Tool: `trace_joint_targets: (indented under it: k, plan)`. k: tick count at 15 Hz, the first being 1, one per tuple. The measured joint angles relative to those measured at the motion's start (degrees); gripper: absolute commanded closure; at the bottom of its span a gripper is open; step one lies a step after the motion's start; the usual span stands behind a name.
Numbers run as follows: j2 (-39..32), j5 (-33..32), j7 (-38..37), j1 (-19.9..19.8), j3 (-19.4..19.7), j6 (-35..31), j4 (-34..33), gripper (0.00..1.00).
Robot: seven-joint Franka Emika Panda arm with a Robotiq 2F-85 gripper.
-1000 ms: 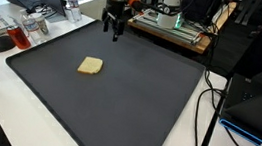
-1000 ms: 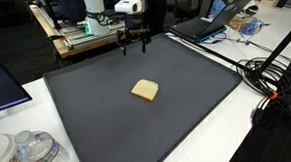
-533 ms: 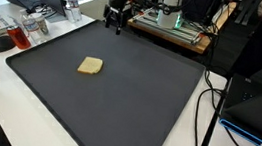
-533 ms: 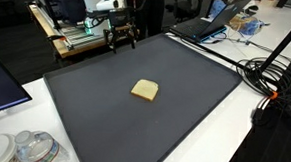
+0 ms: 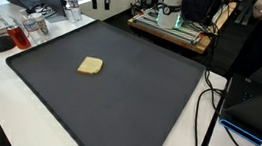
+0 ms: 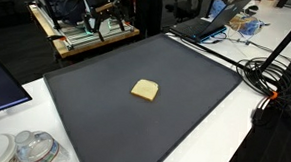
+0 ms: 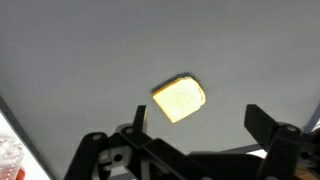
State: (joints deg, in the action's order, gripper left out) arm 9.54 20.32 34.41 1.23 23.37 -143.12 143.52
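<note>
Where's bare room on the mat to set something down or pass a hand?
The dark grey mat is bare on every side of the pale yellow square piece, widest toward the edge by the black cables. Crowded: clear plastic containers off one corner, black cables along the opposite side, wooden rack behind the far edge.

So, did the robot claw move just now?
Yes. The gripper has lifted away from the far edge of the black mat, toward the clear bottle.
</note>
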Motion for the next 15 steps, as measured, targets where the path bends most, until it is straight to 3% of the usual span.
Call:
trace_joint_targets:
  k: [3, 7, 15]
  plan:
    - [-5.63, 2.76, 4.76, -3.95, 0.62, 9.42, -7.22, 0.0]
    - [-14.6, 4.51, 4.89, -6.92, -3.95, 17.01, -16.38, 0.0]
    - [-24.66, 4.92, -2.74, -11.0, -13.24, 19.99, -27.72, 0.0]
